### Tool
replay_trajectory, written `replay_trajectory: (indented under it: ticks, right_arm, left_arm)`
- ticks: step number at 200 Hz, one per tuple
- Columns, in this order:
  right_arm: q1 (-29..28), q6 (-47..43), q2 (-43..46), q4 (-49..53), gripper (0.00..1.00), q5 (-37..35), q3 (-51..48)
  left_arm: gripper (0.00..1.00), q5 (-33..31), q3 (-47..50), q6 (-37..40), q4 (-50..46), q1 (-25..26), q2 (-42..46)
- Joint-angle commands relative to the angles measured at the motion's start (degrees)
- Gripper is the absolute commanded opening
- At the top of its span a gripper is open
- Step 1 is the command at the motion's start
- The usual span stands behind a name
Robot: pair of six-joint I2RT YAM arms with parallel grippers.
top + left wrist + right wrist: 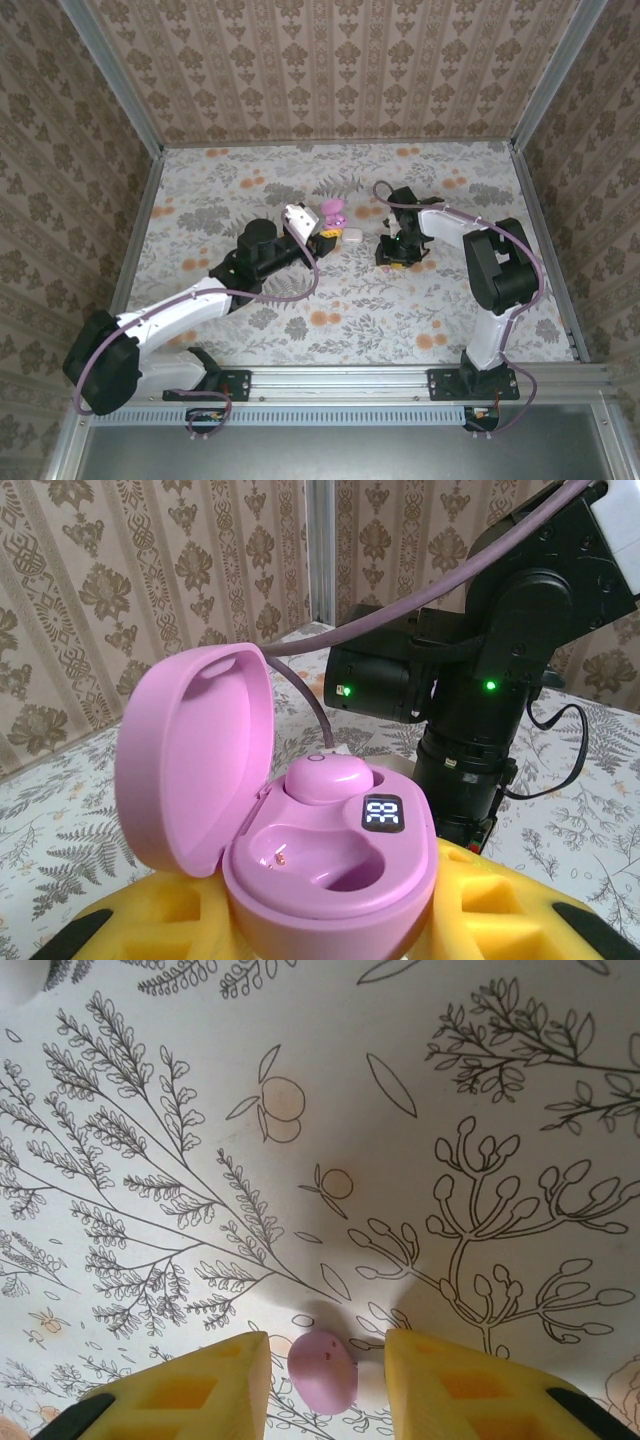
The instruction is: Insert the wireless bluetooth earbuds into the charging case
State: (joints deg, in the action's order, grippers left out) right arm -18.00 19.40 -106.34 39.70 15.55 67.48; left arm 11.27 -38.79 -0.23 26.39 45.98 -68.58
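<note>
- Overhead, the left pincer [328, 228] is clenched on the open pink charging case [332, 212], near the middle of the surface [250, 190]. A white case [352, 236] lies just beside it. The right pincer [395, 254] points down at the surface, to the right of both. Risk: the arms work near each other, so a careless carry toward the pink case could knock the white case or bump the left arm.
- Left wrist: one pink earbud [325, 778] sits in the far socket. The near socket [320, 852] is empty, and the lid [190, 760] stands hinged up at the side. Risk: the grip is low on a rounded shell, so pressing a bud in may tilt the case or squeeze it out. A bud arriving wrongly turned would probably not seat.
- Right wrist: the loose earbud [322, 1368] lies on the surface between the yellow fingers [200, 1390], with a gap on each side. The pincer is released, straddling the bud and grasping nothing. Risk: the bud is glossy, rounded and not quite centred. An uneven close may push it, roll it or pop it out.
</note>
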Motion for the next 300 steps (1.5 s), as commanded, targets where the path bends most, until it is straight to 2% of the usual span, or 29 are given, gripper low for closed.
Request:
replay_trajectory:
  ticks: [1,19,49,140,300]
  right_arm:
    - [-0.48,-0.51,2.43,3.56,0.38,-3.10,0.64]
    - [-0.63,0.12,4.21,3.47,0.38,-5.35,0.86]
    - [-1.70,-0.66,5.09,4.08,0.37,-1.64,1.25]
    - [-2.83,0.33,0.59,4.77,0.37,-3.51,1.95]
    - [-2.92,-0.15,-2.07,4.81,0.36,-7.36,2.96]
  left_arm:
    - [0.30,-0.54,0.29,0.89,0.44,-0.37,2.12]
    - [0.30,-0.89,0.48,1.02,0.03,-0.46,2.72]
    - [0.30,-1.34,0.29,1.33,-0.55,-0.62,3.19]
    - [0.30,-0.80,0.07,1.11,-0.51,-0.66,2.79]
    - [0.29,-0.58,-0.23,0.93,-0.29,-0.83,2.22]
